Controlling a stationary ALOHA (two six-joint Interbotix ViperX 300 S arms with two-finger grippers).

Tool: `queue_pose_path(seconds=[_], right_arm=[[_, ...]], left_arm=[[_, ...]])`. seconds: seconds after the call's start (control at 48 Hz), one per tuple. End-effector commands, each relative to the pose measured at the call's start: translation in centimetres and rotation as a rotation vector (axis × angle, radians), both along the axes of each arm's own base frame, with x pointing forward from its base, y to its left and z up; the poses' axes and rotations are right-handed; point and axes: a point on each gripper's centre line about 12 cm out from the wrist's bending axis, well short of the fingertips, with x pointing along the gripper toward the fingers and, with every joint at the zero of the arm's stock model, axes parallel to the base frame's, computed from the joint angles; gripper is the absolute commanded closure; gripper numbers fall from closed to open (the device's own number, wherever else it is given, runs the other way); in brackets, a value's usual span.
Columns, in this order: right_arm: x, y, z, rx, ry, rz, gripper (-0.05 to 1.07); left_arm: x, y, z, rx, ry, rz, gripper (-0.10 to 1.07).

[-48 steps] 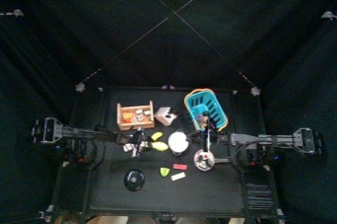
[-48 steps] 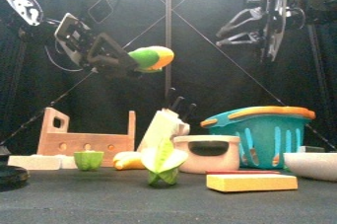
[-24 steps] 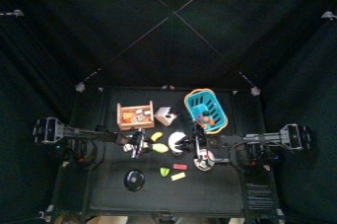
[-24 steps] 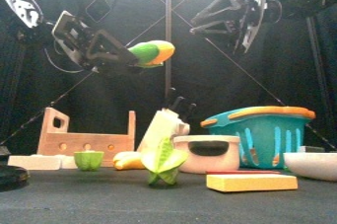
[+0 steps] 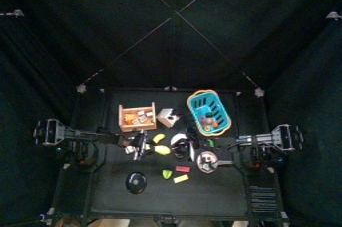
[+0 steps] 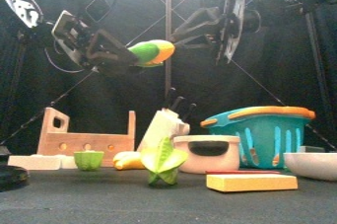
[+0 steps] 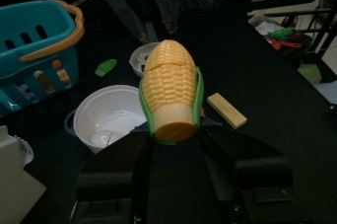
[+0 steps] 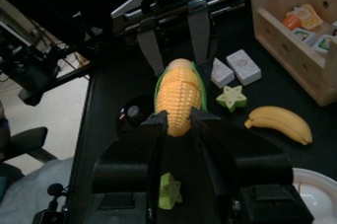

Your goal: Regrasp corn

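Observation:
The corn [image 6: 149, 51] is a yellow cob with green husk, held high above the table in the front view. My left gripper [image 6: 128, 56] is shut on its left end; the left wrist view shows the cob [image 7: 172, 88] clamped between the jaws of that gripper [image 7: 172, 135]. My right gripper [image 6: 186, 38] comes in from the right, open, just beside the cob's free end. In the right wrist view the cob [image 8: 178, 90] points at me, its near end between the spread jaws of the right gripper [image 8: 178, 131].
On the table stand a wooden box [image 6: 86, 135], a green cup [image 6: 89, 159], a banana [image 6: 126, 159], a lime-green star fruit [image 6: 161, 149], a white bowl [image 6: 211, 155], the blue basket [image 6: 259, 129] and a yellow block [image 6: 250, 182].
My right gripper has moved left and down from the upper right to the corn's free end. The left gripper and the corn have stayed in place.

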Motion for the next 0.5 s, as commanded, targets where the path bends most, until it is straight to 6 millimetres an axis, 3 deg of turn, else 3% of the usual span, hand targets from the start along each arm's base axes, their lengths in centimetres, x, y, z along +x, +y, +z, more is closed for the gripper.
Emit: queue_pose_path(seconds=[0.0, 0.146, 0.479], right_arm=[[0.70, 0.07, 1.64, -0.002, -0.049, 0.006, 0.23], [1.31, -0.08, 1.33, -0.003, -0.042, 0.004, 0.15], [1.56, -0.21, 1.13, -0.012, -0.037, 0.004, 0.15]], left_arm=[[0.23, 0.08, 0.57, -0.001, -0.023, -0.001, 0.36], [0.24, 0.04, 0.57, -0.003, -0.023, -0.001, 0.36], [0.17, 0.02, 0.46, -0.002, -0.020, -0.002, 0.36]])
